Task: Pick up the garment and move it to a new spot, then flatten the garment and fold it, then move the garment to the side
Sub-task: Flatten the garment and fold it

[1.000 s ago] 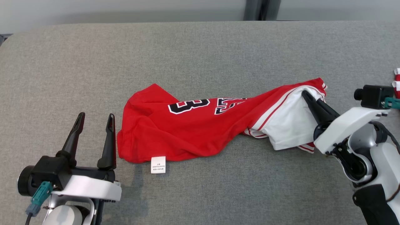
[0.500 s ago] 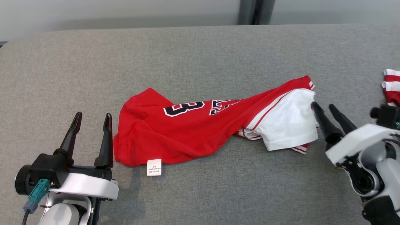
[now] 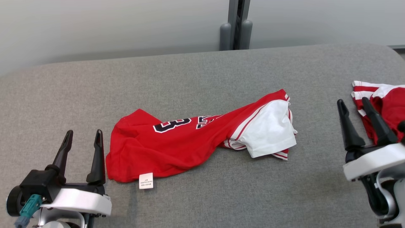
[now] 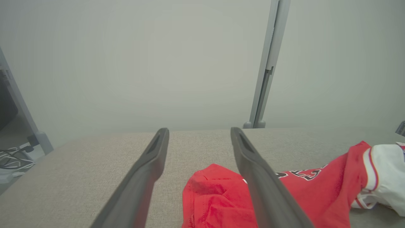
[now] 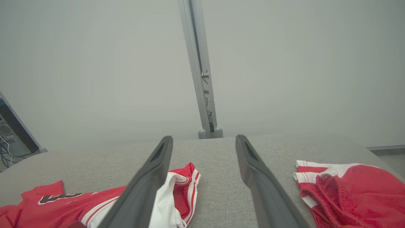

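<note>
One table (image 3: 196, 72): grey woven cloth top with rounded far corners; it carries everything below.
Wall (image 3: 110, 28): pale and plain, behind the far edge of the table.
Post (image 3: 235, 25): a grey upright, split down the middle, standing at the far edge a little right of centre.
Garment (image 3: 177, 145): a red jersey lying crumpled across the middle of the table, long axis left to right. The bunched red body is at the near left and the other end rises toward the far right. Neither tool touches it.
White panel (image 3: 269, 133): the right end of the garment, folded over and edged with red and white stripes.
Second garment (image 3: 389, 104): red with striped trim, at the right edge of the table, well apart from the first.
Left tool (image 3: 84, 132): near left, fingers spread wide and empty, pointing away. Its right finger is just beside the garment's left hem.
Right tool (image 3: 352, 101): near right, fingers spread wide and empty, between the two garments. One finger crosses in front of the second garment's edge; contact cannot be told.
Number print (image 3: 169, 125): black with white outline, partly creased.
Care label (image 3: 146, 180): a small white tag at the garment's near hem, flat on the table.
</note>
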